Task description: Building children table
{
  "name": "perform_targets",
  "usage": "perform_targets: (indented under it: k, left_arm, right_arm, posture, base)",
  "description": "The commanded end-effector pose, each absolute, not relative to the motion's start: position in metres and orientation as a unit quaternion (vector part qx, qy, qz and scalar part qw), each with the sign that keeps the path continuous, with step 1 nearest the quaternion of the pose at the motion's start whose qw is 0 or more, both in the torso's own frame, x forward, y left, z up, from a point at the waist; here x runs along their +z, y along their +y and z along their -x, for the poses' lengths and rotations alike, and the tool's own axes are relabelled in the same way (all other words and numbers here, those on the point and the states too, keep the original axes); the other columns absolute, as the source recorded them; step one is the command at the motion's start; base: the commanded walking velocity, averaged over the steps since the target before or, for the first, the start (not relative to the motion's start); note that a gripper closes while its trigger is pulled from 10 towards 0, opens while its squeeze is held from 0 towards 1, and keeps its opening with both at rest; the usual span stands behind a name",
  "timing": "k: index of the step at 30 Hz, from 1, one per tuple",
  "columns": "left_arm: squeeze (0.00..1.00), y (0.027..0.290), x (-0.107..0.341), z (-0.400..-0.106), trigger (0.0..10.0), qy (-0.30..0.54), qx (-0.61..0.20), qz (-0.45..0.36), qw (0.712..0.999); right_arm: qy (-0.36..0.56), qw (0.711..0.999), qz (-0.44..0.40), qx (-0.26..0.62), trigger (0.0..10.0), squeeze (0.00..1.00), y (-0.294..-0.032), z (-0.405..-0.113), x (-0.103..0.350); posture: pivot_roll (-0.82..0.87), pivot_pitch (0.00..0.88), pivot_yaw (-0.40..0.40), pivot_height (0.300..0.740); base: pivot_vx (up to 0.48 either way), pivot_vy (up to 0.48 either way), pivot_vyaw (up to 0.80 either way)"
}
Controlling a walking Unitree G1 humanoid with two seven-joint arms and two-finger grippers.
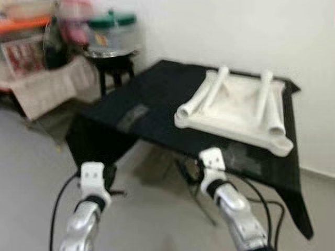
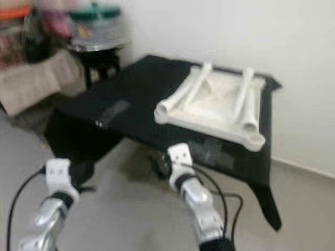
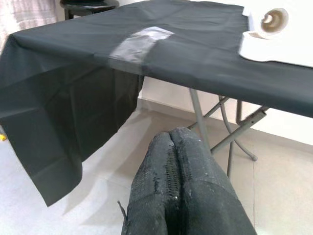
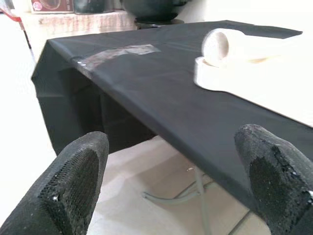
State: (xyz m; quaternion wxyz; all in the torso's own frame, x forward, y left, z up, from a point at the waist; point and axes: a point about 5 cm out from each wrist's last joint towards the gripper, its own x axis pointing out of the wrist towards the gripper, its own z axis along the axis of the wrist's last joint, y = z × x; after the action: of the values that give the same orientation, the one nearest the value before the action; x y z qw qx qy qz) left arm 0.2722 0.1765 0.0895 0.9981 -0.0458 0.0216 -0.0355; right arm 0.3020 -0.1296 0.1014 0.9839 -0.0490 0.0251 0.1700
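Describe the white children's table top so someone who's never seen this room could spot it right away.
Find the black-draped folding table against the white wall. On its far right part lies the white children's table top, upside down, with white legs resting across it, the one white piece on the black cloth.

The white children's table top [image 1: 235, 107] lies upside down on the black-covered folding table [image 1: 157, 99]. Two white legs [image 1: 209, 94] lie across it.

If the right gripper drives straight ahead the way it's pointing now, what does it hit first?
Most likely the white children's table top on the folding table, ahead of the open right gripper. Depth is unclear, so it might pass just over it.
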Motion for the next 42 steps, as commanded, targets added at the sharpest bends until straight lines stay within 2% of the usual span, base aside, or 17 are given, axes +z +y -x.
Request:
perform_targets:
  k: [1,42]
  left_arm:
    - [0.00,0.1741,0.0878,-0.2726,10.0,0.025,-0.040,0.048,0.998]
    - [0.00,0.1730,0.0954,-0.2757,10.0,0.011,-0.041,0.036,0.998]
  right_arm:
    - [0.025,0.985,0.054,0.164,10.0,0.00,-0.1342,-0.3019,0.1011]
    - [0.012,0.986,0.043,0.162,10.0,0.00,-0.1349,-0.3034,0.1053]
  posture:
    - [-0.06,0.000,0.017,0.740]
    - [-0.06,0.000,0.019,0.740]
  base:
    - [0.000,-0.442,0.00]
    - [0.000,-0.442,0.00]
